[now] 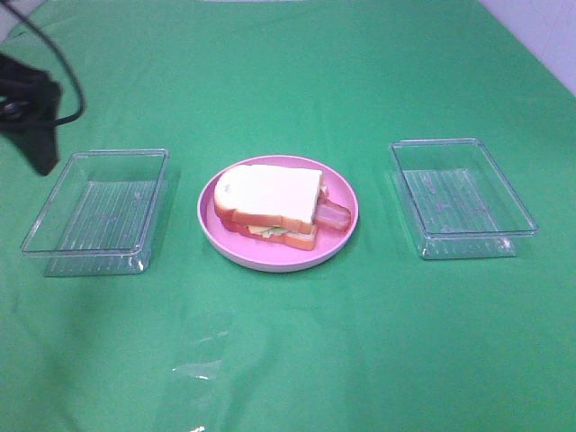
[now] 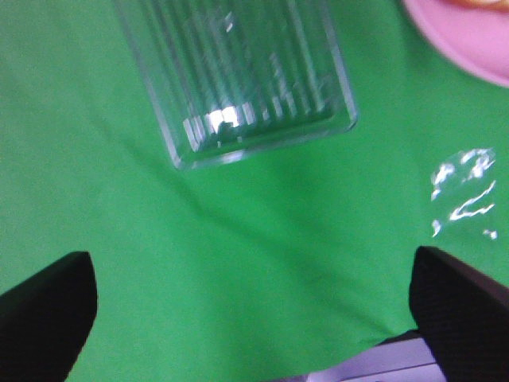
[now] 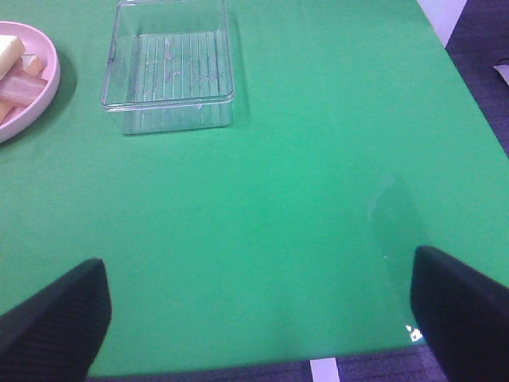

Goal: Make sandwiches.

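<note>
One sandwich [image 1: 270, 205] lies on the round pink plate [image 1: 342, 236] at the middle of the green cloth: white bread on top, green lettuce and yellow cheese at its edge, and a pink-red strip sticking out to the right. My left gripper [image 2: 254, 318] hangs open above bare cloth, near the left clear tray [image 2: 238, 79], with nothing between its black fingers [image 2: 48, 318]. My right gripper [image 3: 258, 318] is open too, over bare cloth well short of the right clear tray [image 3: 171, 64]. A corner of the sandwich [image 3: 17, 70] and the plate [image 3: 28, 111] show in the right wrist view.
Two clear ribbed trays flank the plate, one on the left [image 1: 99, 211] and one on the right [image 1: 459, 198]. The dark left arm [image 1: 31, 112] stands at the far left edge. A scrap of clear film [image 1: 193, 360] lies on the front cloth. The table edge [image 3: 318, 370] is close below the right gripper.
</note>
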Motion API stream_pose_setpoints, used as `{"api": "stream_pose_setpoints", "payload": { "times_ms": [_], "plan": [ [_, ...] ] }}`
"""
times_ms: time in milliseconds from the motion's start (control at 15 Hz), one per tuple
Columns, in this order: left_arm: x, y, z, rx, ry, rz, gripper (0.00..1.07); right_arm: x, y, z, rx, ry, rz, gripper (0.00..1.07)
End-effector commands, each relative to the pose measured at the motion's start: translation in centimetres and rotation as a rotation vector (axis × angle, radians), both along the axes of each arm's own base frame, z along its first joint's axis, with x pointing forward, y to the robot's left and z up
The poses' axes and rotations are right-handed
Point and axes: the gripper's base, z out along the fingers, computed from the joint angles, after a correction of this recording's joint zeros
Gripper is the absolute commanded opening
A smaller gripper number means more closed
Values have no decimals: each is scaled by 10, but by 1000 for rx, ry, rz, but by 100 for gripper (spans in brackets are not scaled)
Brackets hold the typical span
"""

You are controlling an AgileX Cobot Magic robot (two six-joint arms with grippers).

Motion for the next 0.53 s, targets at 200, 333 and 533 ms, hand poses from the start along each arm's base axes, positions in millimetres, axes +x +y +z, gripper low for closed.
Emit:
{"api": "stream_pose_setpoints", "payload": {
  "times_ms": [200, 333, 533],
  "plan": [
    [-94, 55, -6, -19, -85, 185, 101, -3, 0, -1, -5, -32, 0, 98],
    [-178, 68, 5, -55, -211, 258, 101, -3, 0, -1, -5, -32, 0, 98],
    [-236, 73, 18, -124, -440, 288, 101, -3, 0, -1, -5, -32, 0, 98]
  ]
}}
